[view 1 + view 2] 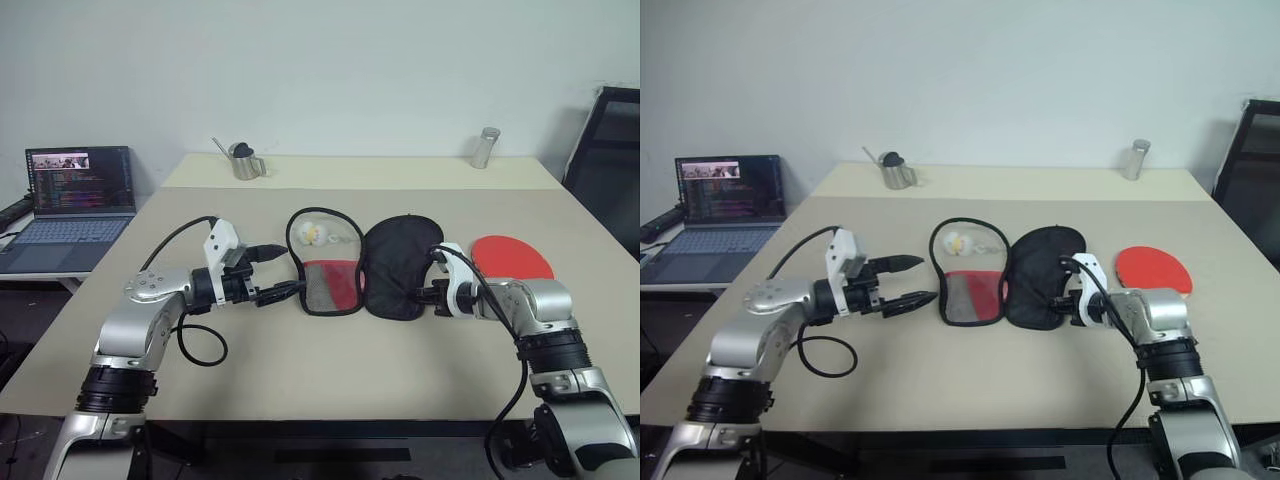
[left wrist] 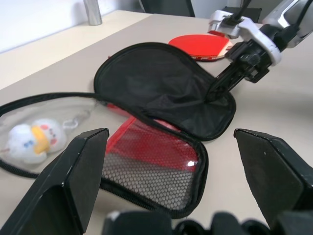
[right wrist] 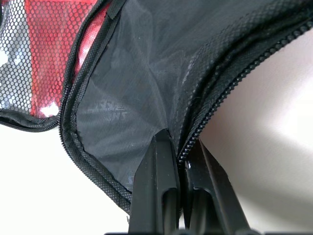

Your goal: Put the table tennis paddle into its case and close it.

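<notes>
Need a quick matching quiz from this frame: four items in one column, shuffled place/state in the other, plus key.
Column 1
1. case
2. table tennis paddle
3. left gripper
4. right gripper

Column 2
A. shut on the zipper edge of the black flap
B. lying opened out flat on the table, mesh pocket showing
C. open, holding nothing, beside the mesh half
D. red face up on the table, outside the case, on the robot's right

Pairs: 1-B, 2-D, 3-C, 4-A
</notes>
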Controlling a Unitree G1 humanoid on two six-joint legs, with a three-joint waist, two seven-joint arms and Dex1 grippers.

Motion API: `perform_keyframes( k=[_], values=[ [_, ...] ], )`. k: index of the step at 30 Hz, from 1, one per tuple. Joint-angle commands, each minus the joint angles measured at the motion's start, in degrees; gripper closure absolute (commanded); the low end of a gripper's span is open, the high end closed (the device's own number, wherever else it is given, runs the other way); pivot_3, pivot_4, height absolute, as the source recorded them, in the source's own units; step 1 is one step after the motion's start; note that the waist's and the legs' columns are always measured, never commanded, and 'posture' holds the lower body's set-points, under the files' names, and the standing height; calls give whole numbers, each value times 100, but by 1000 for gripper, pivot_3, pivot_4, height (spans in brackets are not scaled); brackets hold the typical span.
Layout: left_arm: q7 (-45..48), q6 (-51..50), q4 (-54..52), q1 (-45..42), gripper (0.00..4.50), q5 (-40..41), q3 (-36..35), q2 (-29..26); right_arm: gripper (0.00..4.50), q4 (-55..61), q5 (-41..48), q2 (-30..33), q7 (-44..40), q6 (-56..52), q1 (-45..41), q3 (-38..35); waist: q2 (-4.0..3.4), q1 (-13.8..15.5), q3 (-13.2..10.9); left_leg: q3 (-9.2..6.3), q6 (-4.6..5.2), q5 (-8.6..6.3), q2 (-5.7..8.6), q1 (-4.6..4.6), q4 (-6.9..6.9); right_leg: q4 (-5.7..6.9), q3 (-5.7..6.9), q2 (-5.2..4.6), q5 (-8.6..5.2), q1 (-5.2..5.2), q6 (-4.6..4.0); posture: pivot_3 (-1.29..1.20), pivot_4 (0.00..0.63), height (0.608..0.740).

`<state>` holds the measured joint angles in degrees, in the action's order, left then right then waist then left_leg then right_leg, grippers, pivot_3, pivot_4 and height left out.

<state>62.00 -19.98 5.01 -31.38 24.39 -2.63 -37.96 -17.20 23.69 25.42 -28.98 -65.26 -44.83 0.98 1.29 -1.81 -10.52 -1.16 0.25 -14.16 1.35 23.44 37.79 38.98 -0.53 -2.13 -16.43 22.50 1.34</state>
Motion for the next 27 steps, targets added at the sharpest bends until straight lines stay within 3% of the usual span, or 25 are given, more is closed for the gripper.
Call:
perform_keyframes(
  k=[1, 13, 16, 25, 27],
  values=[
    [-5, 81, -148, -94, 0, -20, -25, -3, 4451, -202, -258, 206, -240, 411, -242, 148, 0, 0, 0, 0, 0, 0, 0, 0, 0, 0, 0, 0, 0, 0, 0, 0, 150, 740],
    [-41, 93, -150, -90, 0, -67, 14, 120, 4451, -1034, -893, 375, -747, 1040, -672, 489, 0, 4, 0, 0, 0, 0, 0, 1, 1, 0, 0, 0, 0, 0, 0, 0, 150, 740],
    [-47, 83, -154, -95, 0, -74, 23, 140, 3852, -1174, -1047, 405, -669, 1236, -714, 452, 0, 4, 0, 0, 0, 0, 0, 1, 1, 0, 0, 0, 0, 0, 0, 0, 150, 740],
    [-66, 108, -90, -185, 0, -122, 86, 228, 865, -1103, -1423, 581, -653, 1928, -577, 298, 0, 5, 0, 0, 0, 0, 0, 1, 1, 1, 0, 0, 0, 1, 0, 0, 150, 740],
    [-62, 82, -127, -193, 0, -83, 69, 253, 865, -838, -1217, 664, -693, 1882, -515, -49, 0, 5, 0, 0, 0, 0, 0, 1, 1, 1, 0, 0, 0, 1, 0, 0, 150, 740]
  ],
)
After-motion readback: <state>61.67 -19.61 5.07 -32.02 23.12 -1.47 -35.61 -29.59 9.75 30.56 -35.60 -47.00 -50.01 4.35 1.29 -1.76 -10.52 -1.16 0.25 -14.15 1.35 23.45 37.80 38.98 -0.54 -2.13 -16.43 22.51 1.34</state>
